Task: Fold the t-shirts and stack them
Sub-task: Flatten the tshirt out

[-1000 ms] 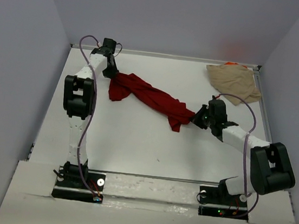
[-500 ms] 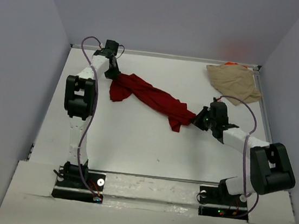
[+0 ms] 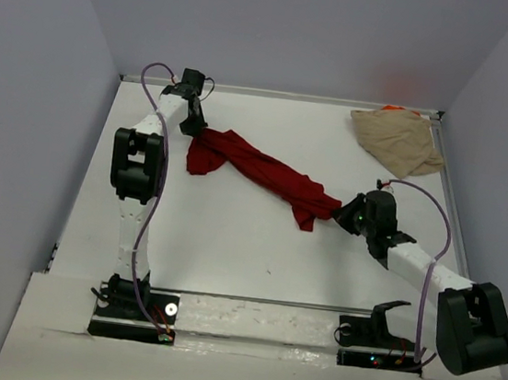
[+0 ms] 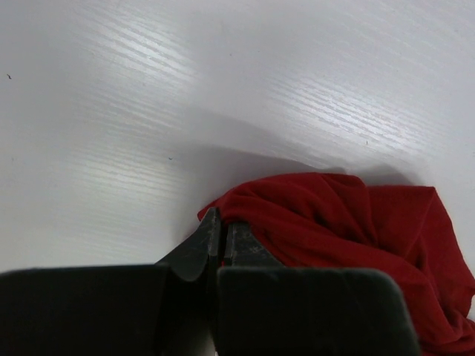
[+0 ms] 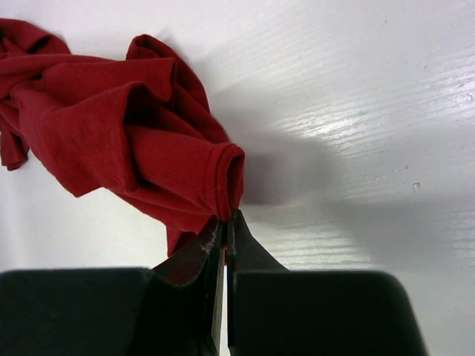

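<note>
Now, from above, the right gripper point(image 3: 342, 210) has drawn back toward the near edge, stretching the red shirt point(image 3: 261, 168) diagonally from the left gripper point(image 3: 194, 127), so spreading can begin; the tan shirt point(image 3: 397, 138) lies far right. Left wrist: jaws clamped on a red fold, arm reaching far. Right wrist: jaws pinching the hem, arm low

The top camera looks down from high above the near edge of the table point(image 3: 229, 243), far from the red shirt point(image 3: 257, 167), and takes in the whole tabletop. Each wrist camera hangs close over the shirt, looking past its own gripper. The left gripper point(image 4: 221, 221) is at the shirt's far end and the right gripper point(image 5: 225, 222) at its near end. All three views share the shirt.
</note>
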